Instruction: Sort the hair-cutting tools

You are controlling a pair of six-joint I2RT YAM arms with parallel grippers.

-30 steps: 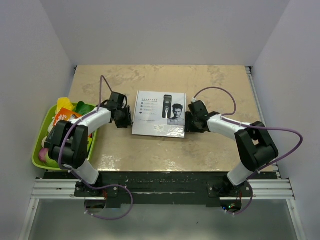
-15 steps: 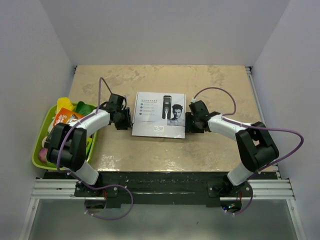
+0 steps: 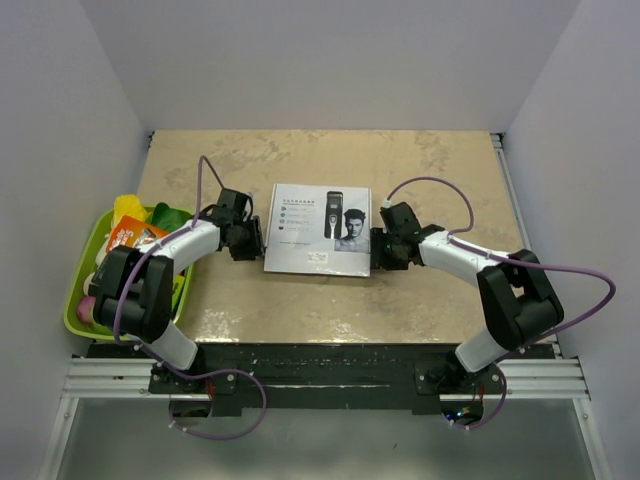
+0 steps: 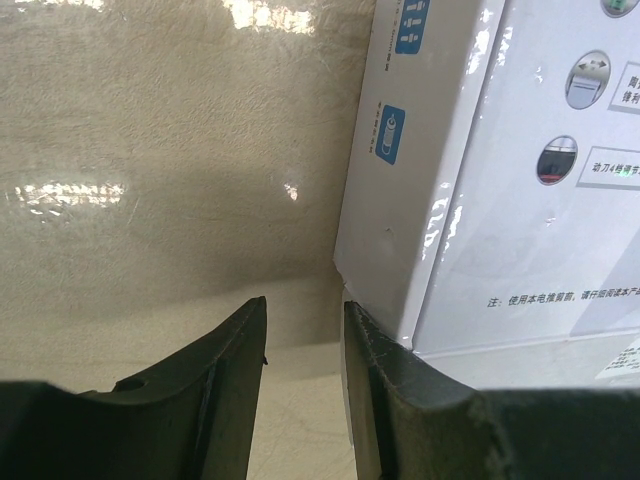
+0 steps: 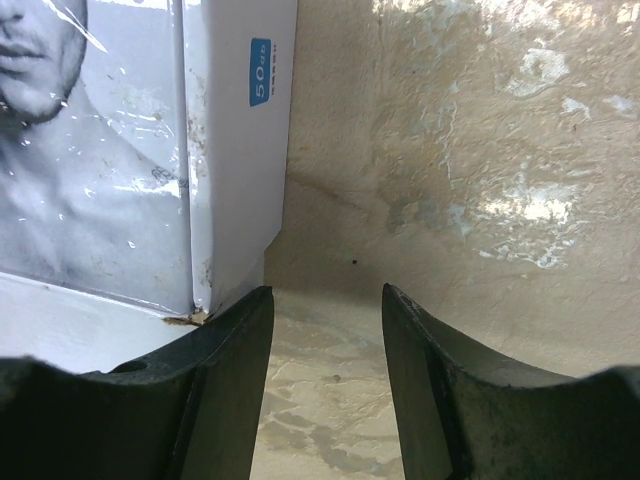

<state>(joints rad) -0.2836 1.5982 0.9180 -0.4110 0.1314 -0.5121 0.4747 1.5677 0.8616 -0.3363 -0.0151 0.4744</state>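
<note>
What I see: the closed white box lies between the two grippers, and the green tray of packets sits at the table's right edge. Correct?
Not quite. The green tray sits at the left edge of the table, not the right, as the top external view shows. The rest holds: the closed white box lies between the left gripper and the right gripper.
</note>
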